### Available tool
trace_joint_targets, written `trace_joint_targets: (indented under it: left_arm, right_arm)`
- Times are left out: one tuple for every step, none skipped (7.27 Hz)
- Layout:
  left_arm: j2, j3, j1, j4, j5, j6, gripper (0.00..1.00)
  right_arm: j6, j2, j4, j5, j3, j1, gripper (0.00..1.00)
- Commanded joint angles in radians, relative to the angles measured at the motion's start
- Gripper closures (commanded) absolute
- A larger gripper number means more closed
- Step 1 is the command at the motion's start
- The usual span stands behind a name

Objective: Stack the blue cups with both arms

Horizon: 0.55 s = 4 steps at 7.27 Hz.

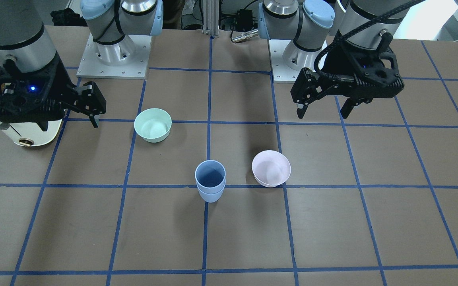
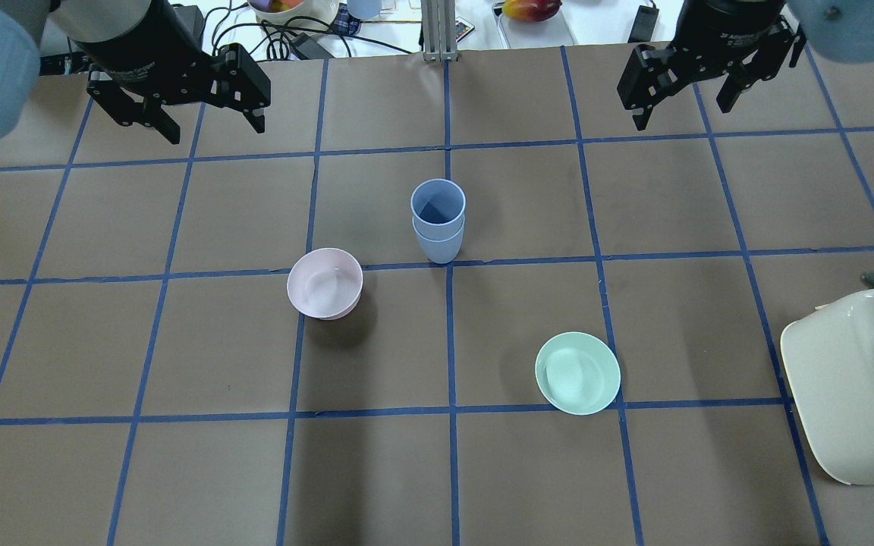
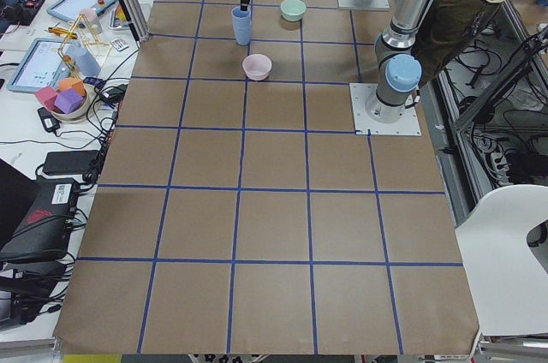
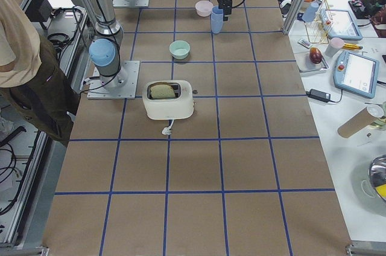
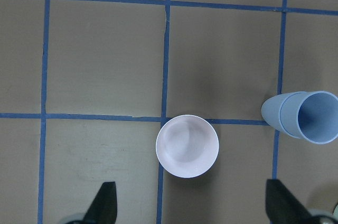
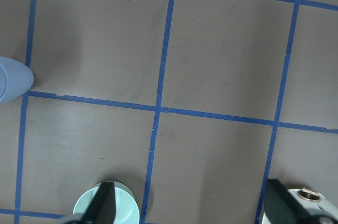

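The two blue cups point(image 1: 210, 180) stand nested one inside the other, upright on a blue tape line near the table's middle; the stack also shows in the overhead view point(image 2: 438, 220) and the left wrist view point(image 5: 303, 117), and its edge shows in the right wrist view point(image 6: 13, 78). My left gripper point(image 2: 215, 130) is open and empty, raised well away from the stack, and also shows in the front view point(image 1: 323, 113). My right gripper point(image 2: 681, 114) is open and empty, raised on the other side, and also shows in the front view point(image 1: 70, 123).
A pale pink bowl point(image 2: 325, 283) sits beside the stack on my left side. A mint-green bowl point(image 2: 577, 372) sits nearer my right base. A white toaster point(image 2: 854, 387) with bread stands at my right. Operators' benches with clutter line the far edge.
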Motion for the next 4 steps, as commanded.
trace_joint_targets:
  left_arm:
    - [0.003, -0.001, 0.001, -0.004, 0.000, 0.000, 0.00]
    - [0.003, -0.001, 0.001, -0.004, 0.000, 0.000, 0.00]
    - [0.005, -0.001, 0.001, -0.007, 0.000, 0.000, 0.00]
    - [0.008, -0.001, 0.001, -0.009, 0.000, 0.000, 0.00]
  right_arm:
    - [-0.009, -0.037, -0.071, 0.038, 0.048, -0.003, 0.00]
    - [-0.011, -0.036, -0.073, 0.076, 0.053, -0.005, 0.00]
    - [-0.009, -0.034, -0.073, 0.059, 0.058, 0.001, 0.00]
    - [-0.008, -0.031, -0.071, 0.061, 0.059, 0.001, 0.00]
